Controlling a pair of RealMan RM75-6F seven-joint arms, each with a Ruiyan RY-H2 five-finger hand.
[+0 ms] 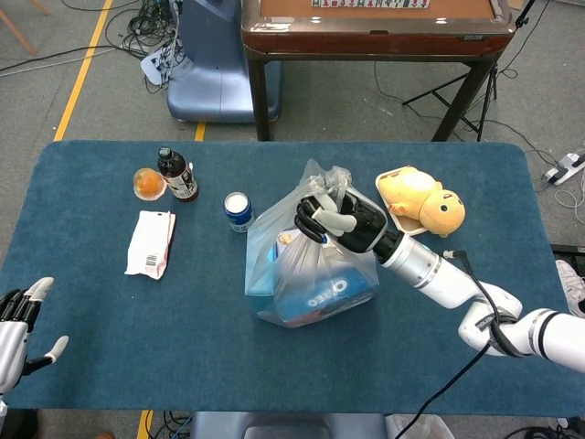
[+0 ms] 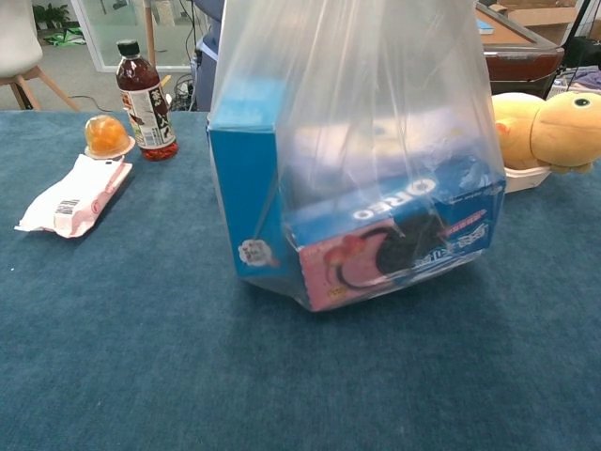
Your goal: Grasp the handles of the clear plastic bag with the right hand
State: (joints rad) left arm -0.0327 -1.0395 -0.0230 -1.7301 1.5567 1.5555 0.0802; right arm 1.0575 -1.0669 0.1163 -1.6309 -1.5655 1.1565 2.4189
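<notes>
Your right robot hand (image 1: 331, 219) is clenched around the gathered handles (image 1: 326, 177) of the clear plastic bag (image 1: 306, 265), which hangs above mid-desk (image 1: 91, 302) and looks tilted, wholly off the cloth. The Oreo box (image 2: 390, 240) inside leans, so it could slide and tug the thin plastic from your fingers. Your left robot hand (image 1: 18, 320) idles released at the desk's near corner.

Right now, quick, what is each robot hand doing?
Left hand: open, holding nothing, at the table's near edge.
Right hand: closed on the bag handles.
</notes>
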